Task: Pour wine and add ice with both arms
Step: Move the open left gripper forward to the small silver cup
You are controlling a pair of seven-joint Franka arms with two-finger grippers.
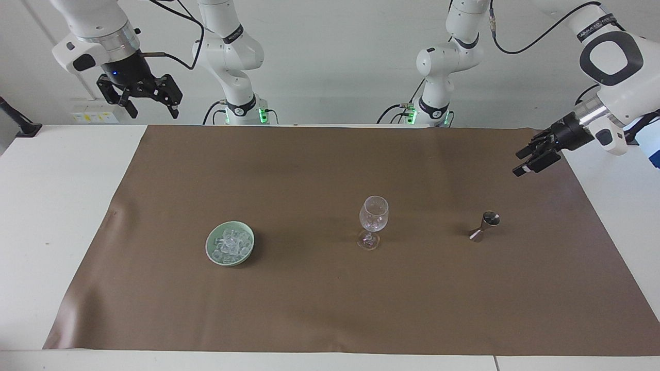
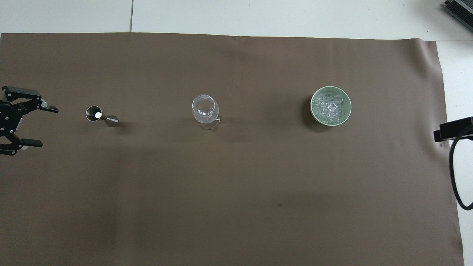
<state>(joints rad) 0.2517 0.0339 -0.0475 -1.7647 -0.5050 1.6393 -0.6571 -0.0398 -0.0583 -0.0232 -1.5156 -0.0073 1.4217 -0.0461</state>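
Table (image 1: 62, 206): white, it carries all that I work over.
Cloth (image 1: 309, 309): brown, spread flat on my table.
Bowl (image 1: 210, 252): green, toward my right arm's end.
Glass (image 1: 373, 219): stemmed, upright, mid-cloth.
Jigger (image 1: 483, 226): metal, upright, toward my left arm's end.

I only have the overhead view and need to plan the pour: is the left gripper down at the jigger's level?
Observer: No. The left gripper hangs open in the air over the cloth's edge, clear of the jigger.
Operator: And the right one? I see only a black edge.
Observer: The right gripper is open and empty, raised high at the right arm's end.
Operator: Anything in the glass?
Observer: From the side the glass looks empty.
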